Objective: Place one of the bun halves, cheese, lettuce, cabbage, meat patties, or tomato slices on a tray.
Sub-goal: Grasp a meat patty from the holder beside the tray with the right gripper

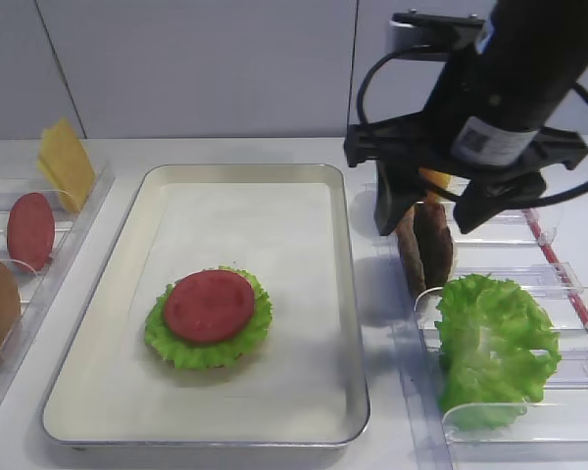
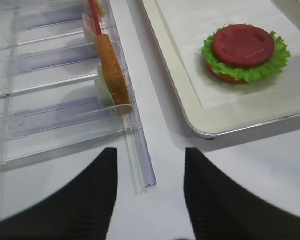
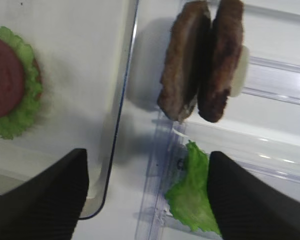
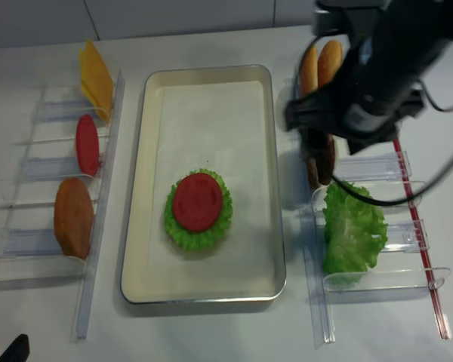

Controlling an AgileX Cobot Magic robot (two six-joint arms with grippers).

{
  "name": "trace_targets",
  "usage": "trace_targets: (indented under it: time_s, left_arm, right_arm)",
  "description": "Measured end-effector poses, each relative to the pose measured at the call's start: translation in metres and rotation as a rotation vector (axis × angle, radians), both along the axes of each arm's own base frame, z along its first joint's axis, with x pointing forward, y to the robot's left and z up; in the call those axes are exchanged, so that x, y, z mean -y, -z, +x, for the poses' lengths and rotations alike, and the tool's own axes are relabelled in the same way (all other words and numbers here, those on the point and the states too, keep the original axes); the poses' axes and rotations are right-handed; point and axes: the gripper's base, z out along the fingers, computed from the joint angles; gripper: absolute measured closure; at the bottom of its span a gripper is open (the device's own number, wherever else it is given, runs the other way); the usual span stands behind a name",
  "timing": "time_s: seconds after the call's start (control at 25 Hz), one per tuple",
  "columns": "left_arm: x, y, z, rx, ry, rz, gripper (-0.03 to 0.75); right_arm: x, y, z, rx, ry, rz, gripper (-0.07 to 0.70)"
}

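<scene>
White tabletop [image 1: 372,450], grey wall panels [image 1: 196,59] — right end effector [image 3: 147,195] spread wide, empty, above the meat patties [image 3: 200,62].

No readable text; label on right arm [image 1: 497,140] too blurred.

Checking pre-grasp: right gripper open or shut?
Open: the right gripper has fingers spread wide, holding nothing, above the meat patties.
</scene>
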Motion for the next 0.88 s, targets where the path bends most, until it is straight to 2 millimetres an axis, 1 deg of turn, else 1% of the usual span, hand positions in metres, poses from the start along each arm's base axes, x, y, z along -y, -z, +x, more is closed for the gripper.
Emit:
trace_targets:
  time_s: [0.08,0.2,0.4,0.52,0.88]
  left_arm:
    - [0.000,0.000,0.000,0.000,0.000,0.000,0.422]
    - [0.000,0.000,0.000,0.000,0.000,0.000,0.422]
    - [0.000,0.000,0.000,0.000,0.000,0.000,0.422]
    - [0.000,0.000,0.000,0.000,0.000,0.000,0.422]
    - [0.000,0.000,0.000,0.000,0.000,0.000,0.422]
  right_arm:
    - [-0.008,0.006,0.008,-0.014,-0.004,-0.010,0.113]
    - [-0.013,0.012,0.022,-0.016,0.006,-0.034,0.115]
    - [-0.020,0.015,0.037,-0.005,0.006,-0.041,0.118]
    - [-0.023,0.019,0.042,-0.014,0.005,-0.050,0.124]
    - [-0.025,0.034,0.048,-0.043,0.001,-0.082,0.132]
